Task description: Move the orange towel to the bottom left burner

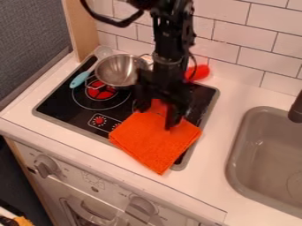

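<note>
Towel (154, 142), orange, lies at the stovetop's (59, 100) five o'clock, one corner on the counter (207, 176). Over its twelve o'clock end hangs the gripper (156, 118) — fingers parted, cloth showing between them; whether they hold any, I cannot tell. Metal pot (119, 71) sits at twelve — upright.

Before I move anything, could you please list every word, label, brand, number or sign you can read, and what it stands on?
Nothing here is readable.
Oven front: faint marks between the knobs, too small to read.
Stovetop: outlined panel with a red dial, any lettering too small to read.
</note>
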